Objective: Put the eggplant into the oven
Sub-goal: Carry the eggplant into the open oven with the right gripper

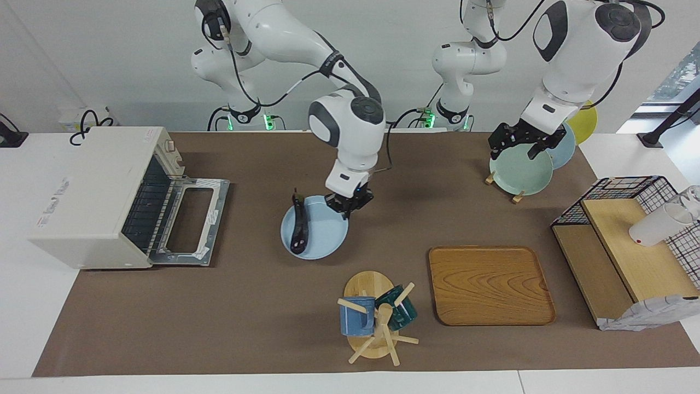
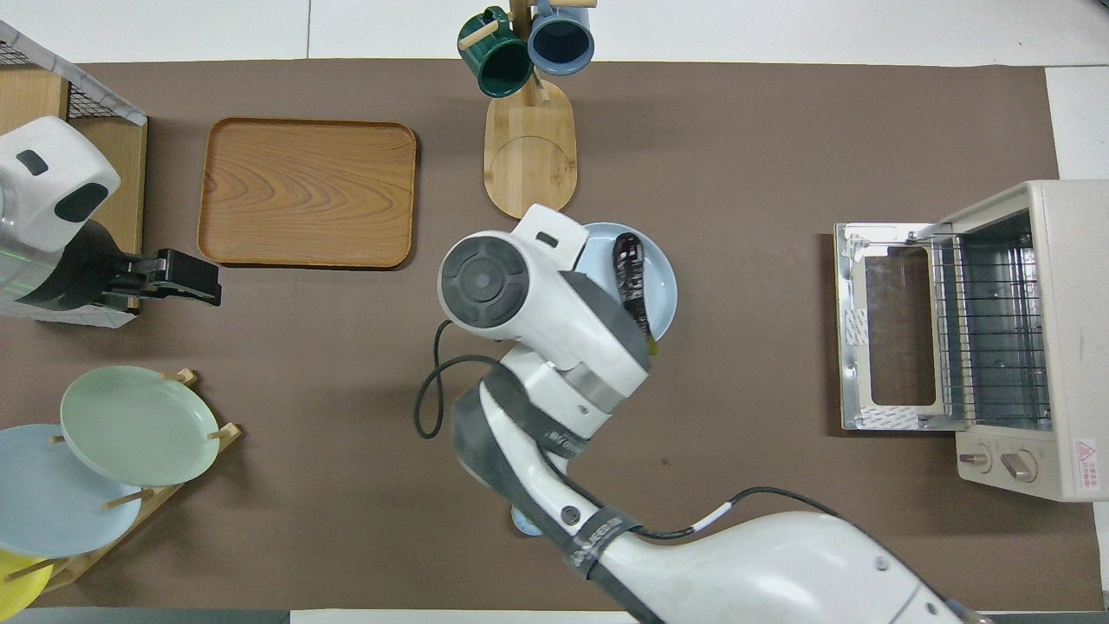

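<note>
Eggplant [image 1: 299,225]: lying lengthwise on light blue plate [image 1: 324,236], along the rim away from right gripper [image 1: 345,207], i.e. toward right arm's end of table. Stem end points toward robots, pokes just past rim; dark body glossy, slightly curved. Not touching gripper, w/ bare plate in between.

R gripper: clamped on plate rim, at the edge toward left arm's end; fingers pointing down, wrist nearly upright above. Can't tell if plate is lifted or resting on the brown mat. From overhead, gripper itself hidden under the arm's wrist; only plate and eggplant peek out beside it.

Oven [image 1: 93,197]: well apart from R gripper, at right arm's end of table, past the eggplant. Door [image 1: 191,221] dropped flat, opening facing the gripper, wire rack visible inside.

Mug tree [image 1: 374,317] w/ blue and green mugs: farther from robots than R gripper, near it. Wooden tray [image 1: 489,284]: also farther out, toward left arm's end.

L gripper [image 1: 517,149]: waiting, jaws apart, holding nothing, over the mat between the dish rack and wooden tray at left arm's end.
</note>
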You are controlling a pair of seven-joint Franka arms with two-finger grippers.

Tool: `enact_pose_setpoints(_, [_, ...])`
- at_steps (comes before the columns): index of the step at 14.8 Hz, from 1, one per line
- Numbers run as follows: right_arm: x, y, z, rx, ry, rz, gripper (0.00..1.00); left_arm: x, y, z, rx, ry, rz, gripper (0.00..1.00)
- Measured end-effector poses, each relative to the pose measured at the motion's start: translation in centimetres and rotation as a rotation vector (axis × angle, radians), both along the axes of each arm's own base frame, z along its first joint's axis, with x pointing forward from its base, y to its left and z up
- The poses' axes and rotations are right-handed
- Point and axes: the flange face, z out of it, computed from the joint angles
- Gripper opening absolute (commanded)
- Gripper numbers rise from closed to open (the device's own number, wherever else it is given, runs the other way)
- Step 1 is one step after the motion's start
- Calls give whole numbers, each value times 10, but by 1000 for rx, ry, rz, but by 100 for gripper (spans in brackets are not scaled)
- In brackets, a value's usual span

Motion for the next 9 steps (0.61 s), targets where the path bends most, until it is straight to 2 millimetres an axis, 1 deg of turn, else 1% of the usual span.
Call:
enact_pose_setpoints(1, [0,-34,3,-14,17,-3,0,0,0,0,0,0,0,100])
enact_pose_setpoints(2, [-4,-65,7,-26,34,-4,0,0,0,0,0,0,1,100])
enact_pose_setpoints(5, [-20,-149,27,-52,77,24,0,0,0,0,0,0,0,100])
enact_pose_setpoints(8, [-21,-256,44,-56,103,42,0,0,0,0,0,0,0,100])
enact_pose_setpoints(9, [-24,-286,46,-55,108,34,0,0,0,0,0,0,0,100])
